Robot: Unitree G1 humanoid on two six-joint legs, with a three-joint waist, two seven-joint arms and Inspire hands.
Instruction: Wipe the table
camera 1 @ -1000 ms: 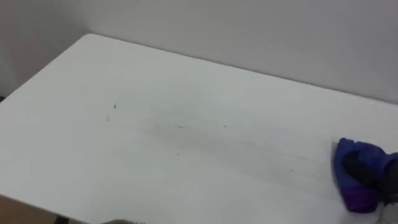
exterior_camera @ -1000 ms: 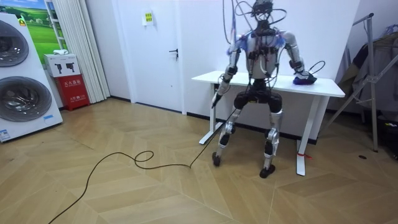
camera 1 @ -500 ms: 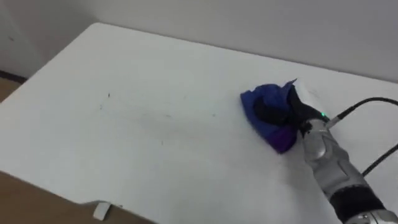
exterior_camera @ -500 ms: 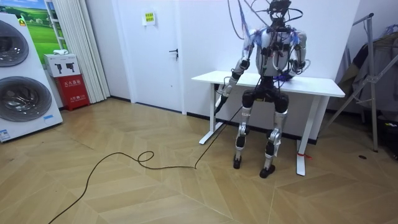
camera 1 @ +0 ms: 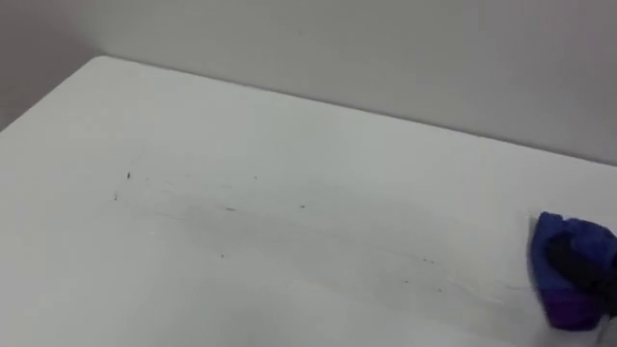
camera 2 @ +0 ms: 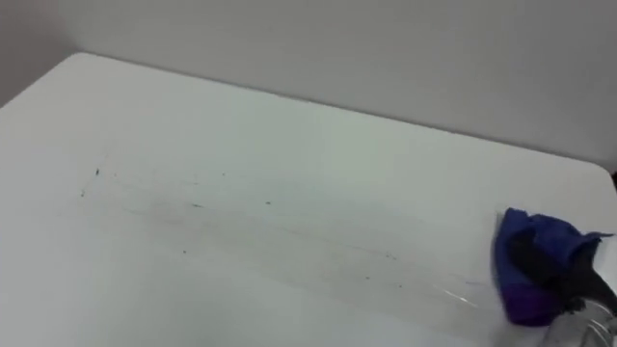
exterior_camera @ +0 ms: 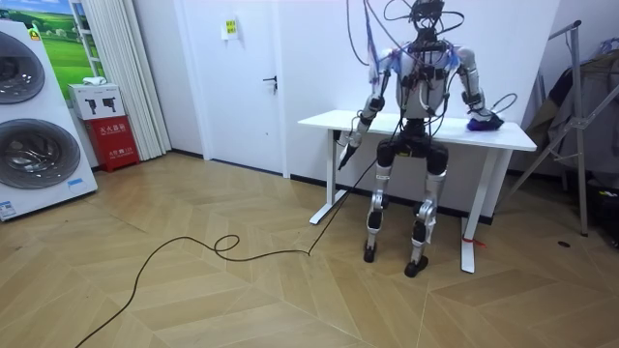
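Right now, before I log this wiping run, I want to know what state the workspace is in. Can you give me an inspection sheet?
Surface: white table, with small dark specks and faint smears across its middle.
Job's things: blue-purple cloth, bunched up at the table's right end.
Clutter: nothing seen.
Hands: right hand rests on the cloth; left hand hangs below the tabletop at the table's other end.
Cables: nothing seen apart from the robot's own.
Surroundings: plain wall behind the table; door, washing machine and red box toward the room view's left; wooden floor.
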